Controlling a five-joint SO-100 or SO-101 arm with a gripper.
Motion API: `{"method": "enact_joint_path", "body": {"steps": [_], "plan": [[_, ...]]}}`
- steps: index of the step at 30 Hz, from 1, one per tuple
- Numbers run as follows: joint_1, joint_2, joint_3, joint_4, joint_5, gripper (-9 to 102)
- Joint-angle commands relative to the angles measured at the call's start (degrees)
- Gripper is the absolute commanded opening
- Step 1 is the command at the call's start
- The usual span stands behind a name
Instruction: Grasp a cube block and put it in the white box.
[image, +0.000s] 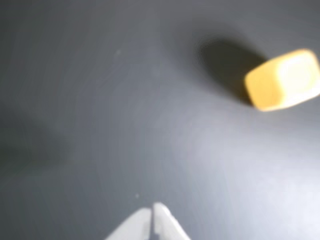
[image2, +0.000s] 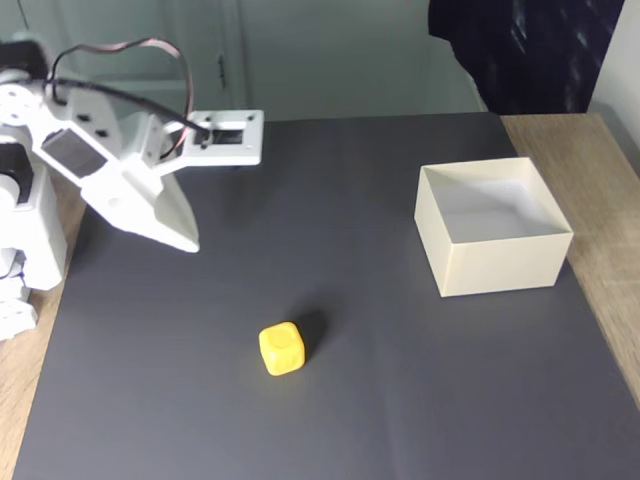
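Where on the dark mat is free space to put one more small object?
In the fixed view, the dark mat is bare between the yellow cube and the white box, and along the near edge. The gripper crowds the far left.

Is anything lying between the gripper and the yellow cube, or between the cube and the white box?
Nothing visible. Only bare dark mat separates the gripper from the yellow cube, and the cube from the white box.
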Motion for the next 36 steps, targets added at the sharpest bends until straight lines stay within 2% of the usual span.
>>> {"method": "enact_joint_path", "body": {"steps": [1, 5, 12, 19, 22, 27, 36], "plan": [[2.46, -7.47, -8.70, -1.05, 3.60, 1], [5.80, -12.92, -14.06, -1.76, 7.12, 2], [10.72, -18.19, -14.50, -5.36, 10.81, 5], [9.93, -24.26, -16.08, -11.25, 9.67, 17], [11.95, -26.63, -18.72, -11.16, 9.93, 21], [17.05, -28.12, -20.30, -10.63, 12.39, 23], [22.15, -31.03, -20.30, -14.41, 11.60, 26]]}}
